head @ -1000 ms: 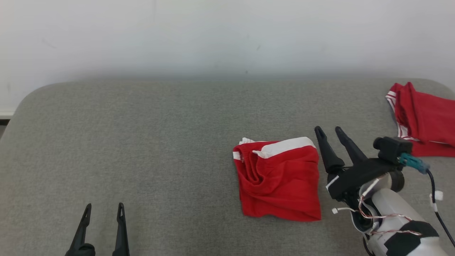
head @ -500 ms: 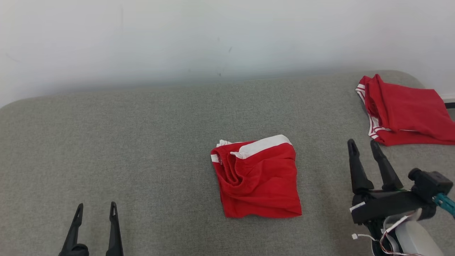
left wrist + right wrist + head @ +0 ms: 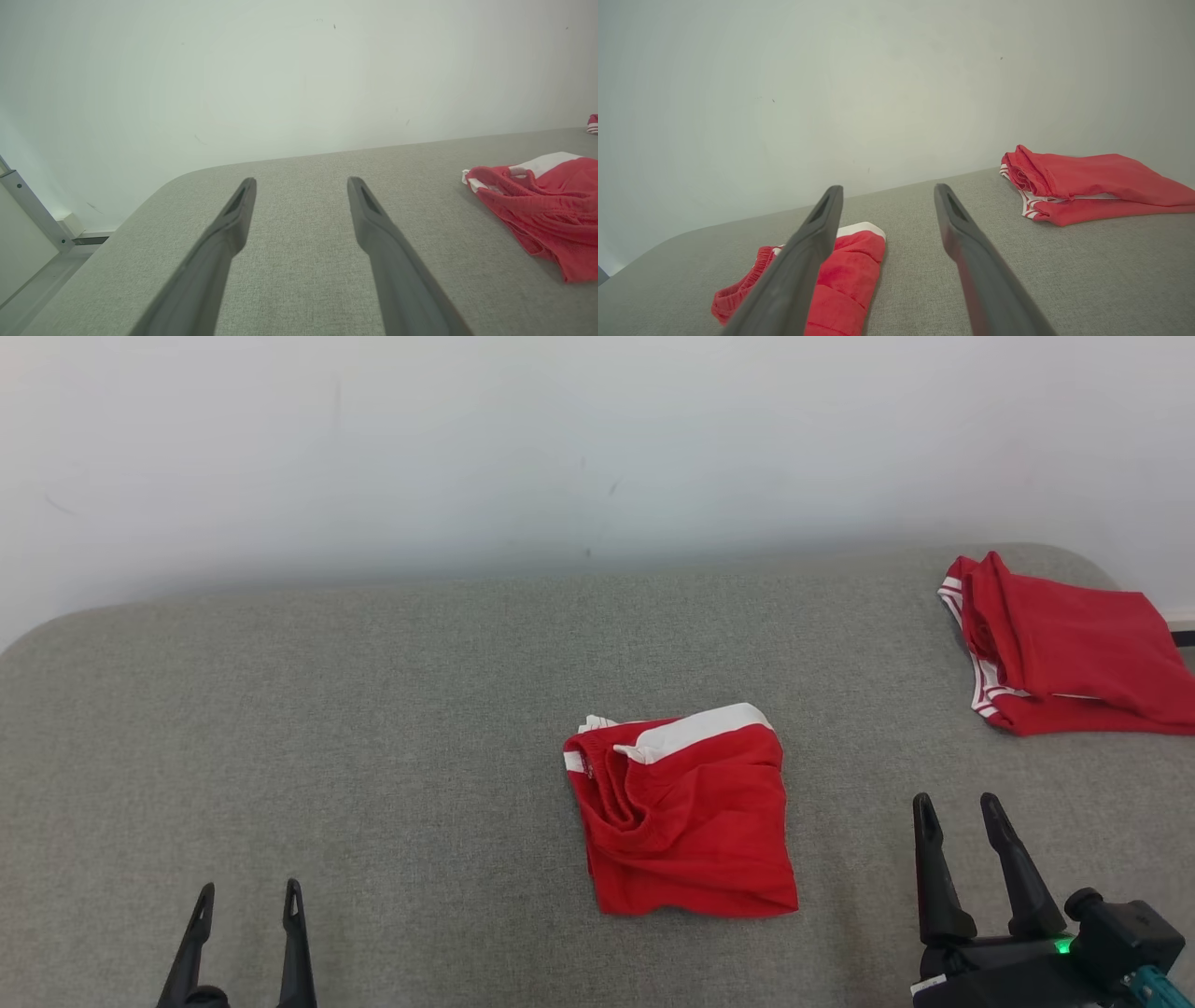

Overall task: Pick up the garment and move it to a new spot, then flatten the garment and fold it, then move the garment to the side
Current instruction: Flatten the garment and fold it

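Observation:
The garment (image 3: 686, 812) is a folded pair of red shorts with a white stripe, lying near the middle of the grey padded table (image 3: 373, 709). It also appears as the garment (image 3: 542, 205) at the right of the left wrist view and the garment (image 3: 845, 275) behind the left finger in the right wrist view. My right gripper (image 3: 957, 807) stands open at the lower right, apart from the garment, holding nothing. Low at the lower left, my left gripper (image 3: 247, 896) is open and empty too.
A second folded red garment (image 3: 1064, 649) with white trim lies at the table's far right, near the edge; the same second garment (image 3: 1083, 182) lies right of my fingers in the right wrist view. A pale wall (image 3: 560, 448) runs behind the table.
My right gripper has drawn back from beside the garment to the lower right. The head camera has also shifted, so the whole scene sits differently. The garment lies as before.

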